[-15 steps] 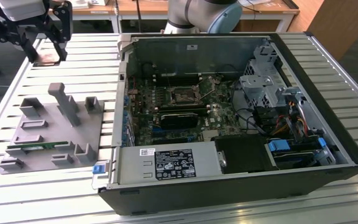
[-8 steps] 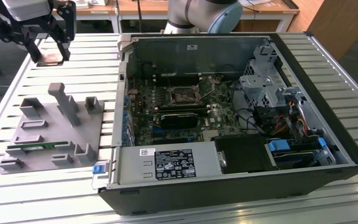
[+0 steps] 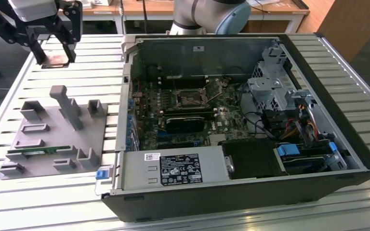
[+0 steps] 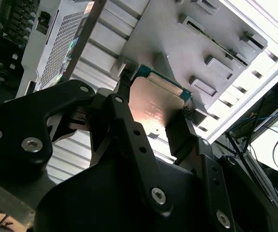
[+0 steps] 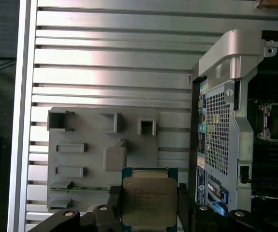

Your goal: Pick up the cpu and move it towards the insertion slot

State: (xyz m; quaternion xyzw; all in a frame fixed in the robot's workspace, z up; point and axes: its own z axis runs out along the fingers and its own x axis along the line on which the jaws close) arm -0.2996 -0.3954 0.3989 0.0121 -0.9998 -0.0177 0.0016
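Observation:
My gripper [image 3: 55, 58] hangs high over the slatted table at the exterior view's left, above and behind the grey holder. It is shut on the cpu [image 3: 58, 60], a flat square chip pinched by two opposite edges. In both wrist views the cpu [image 4: 153, 104] [image 5: 148, 198] sits between the black fingers [image 4: 124, 121], its shiny metal top lit and a green rim showing. The insertion slot [image 3: 190, 97], a square silver-framed socket with a dark centre, lies on the motherboard inside the open computer case, well off toward the exterior view's right of the gripper. Part of the slot [image 5: 276, 121] also shows in the first wrist view.
A grey moulded holder [image 3: 50, 139] with upright posts lies on the table, with a green memory stick [image 3: 37, 150] in it. The open case's side wall [image 3: 128, 86] stands between gripper and socket. A long black block [image 3: 185, 122] sits below the socket, and drive cages and cables crowd the case's right.

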